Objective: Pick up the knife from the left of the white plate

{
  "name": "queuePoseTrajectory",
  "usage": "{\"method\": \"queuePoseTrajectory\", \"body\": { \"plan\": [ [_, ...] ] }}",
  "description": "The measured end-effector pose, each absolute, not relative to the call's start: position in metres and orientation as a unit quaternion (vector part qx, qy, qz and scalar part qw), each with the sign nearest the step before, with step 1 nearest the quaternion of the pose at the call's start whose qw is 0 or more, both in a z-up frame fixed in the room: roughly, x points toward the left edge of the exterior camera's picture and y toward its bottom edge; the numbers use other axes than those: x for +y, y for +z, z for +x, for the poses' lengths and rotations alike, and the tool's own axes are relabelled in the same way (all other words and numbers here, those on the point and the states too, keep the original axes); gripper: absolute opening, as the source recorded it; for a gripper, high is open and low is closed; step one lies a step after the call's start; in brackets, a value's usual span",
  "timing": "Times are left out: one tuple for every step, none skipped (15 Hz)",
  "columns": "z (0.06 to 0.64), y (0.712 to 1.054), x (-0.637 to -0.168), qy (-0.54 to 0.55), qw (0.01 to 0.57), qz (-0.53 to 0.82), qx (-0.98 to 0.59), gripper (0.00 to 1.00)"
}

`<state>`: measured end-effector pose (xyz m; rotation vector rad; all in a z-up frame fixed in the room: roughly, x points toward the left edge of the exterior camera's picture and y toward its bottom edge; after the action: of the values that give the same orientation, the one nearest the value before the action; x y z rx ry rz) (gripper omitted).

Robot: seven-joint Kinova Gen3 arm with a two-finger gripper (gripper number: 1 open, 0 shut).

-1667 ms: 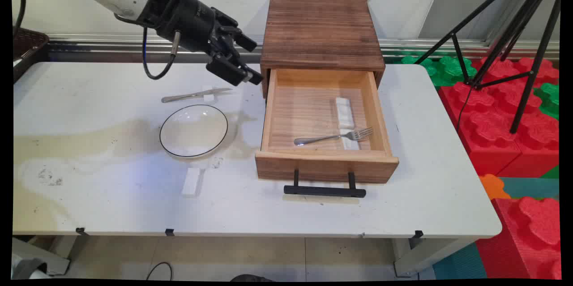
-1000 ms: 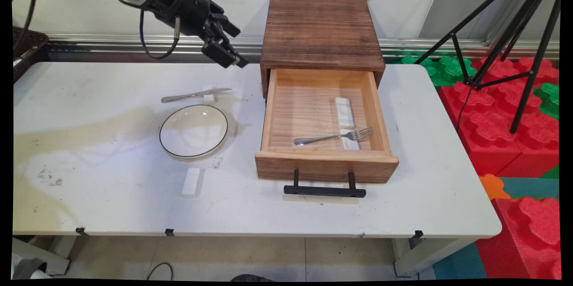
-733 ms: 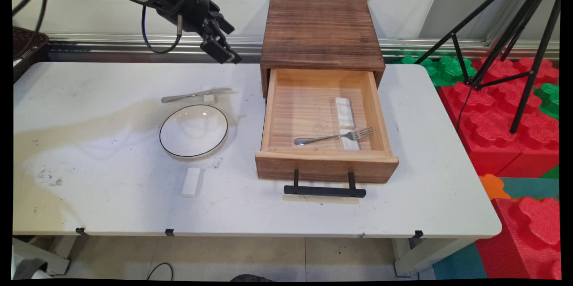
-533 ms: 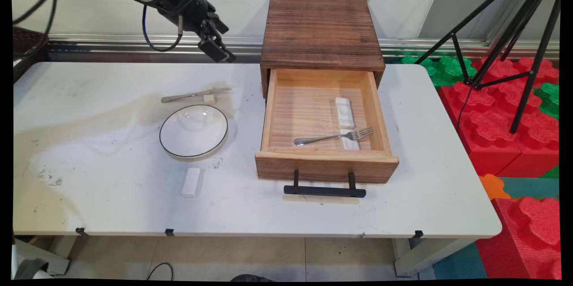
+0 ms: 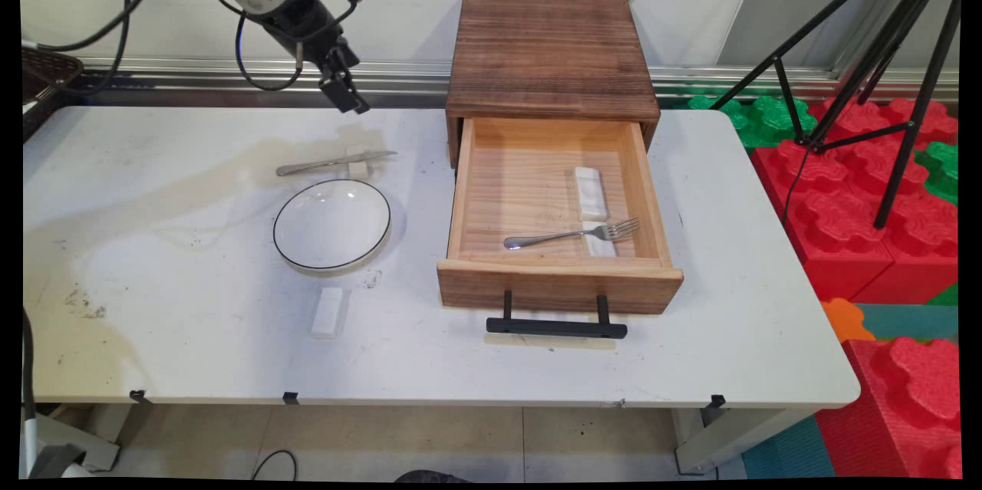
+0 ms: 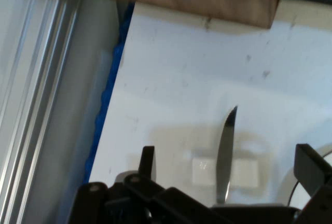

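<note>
My gripper [image 5: 349, 97] hangs above the table's far side, left of the wooden drawer box [image 5: 550, 53], open and holding nothing. Below it a table knife [image 5: 334, 162] lies across a small white rest [image 5: 357, 166]. In the hand view the knife [image 6: 226, 151] and its rest [image 6: 246, 173] lie between my gripper's [image 6: 228, 166] two fingers, well beneath them. A white plate with a dark rim [image 5: 331, 223] sits just in front of the knife. The box's drawer [image 5: 558, 284] is pulled out, with a fork [image 5: 571, 234] propped on a white rest [image 5: 600, 245] inside.
A second white rest [image 5: 590, 192] lies in the drawer and another [image 5: 327, 311] on the table in front of the plate. The drawer's black handle [image 5: 556, 327] sticks out toward the near edge. A black tripod [image 5: 882, 53] and red foam blocks [image 5: 867, 229] stand to the right.
My gripper has drawn back from the drawer box's left front corner, sinking and moving left. It has also turned to point down over the knife. Nothing on the table moved.
</note>
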<state>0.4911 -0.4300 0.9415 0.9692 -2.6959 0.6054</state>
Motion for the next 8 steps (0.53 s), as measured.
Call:
{"method": "queuePoseTrajectory", "body": {
  "plan": [
    [0.494, 0.938, -0.432, 0.204, 0.101, 0.33, -0.916, 1.0],
    [0.499, 0.933, -0.435, 0.2, 0.09, 0.332, -0.917, 1.0],
    [0.504, 0.926, -0.439, 0.196, 0.077, 0.335, -0.919, 1.0],
    [0.509, 0.919, -0.441, 0.19, 0.066, 0.336, -0.92, 1.0],
    [0.514, 0.913, -0.443, 0.185, 0.056, 0.338, -0.921, 1.0],
    [0.517, 0.909, -0.444, 0.182, 0.049, 0.338, -0.922, 1.0],
    [0.521, 0.903, -0.446, 0.177, 0.04, 0.339, -0.923, 1.0],
    [0.523, 0.899, -0.447, 0.174, 0.035, 0.339, -0.924, 1.0]
  ]
}}
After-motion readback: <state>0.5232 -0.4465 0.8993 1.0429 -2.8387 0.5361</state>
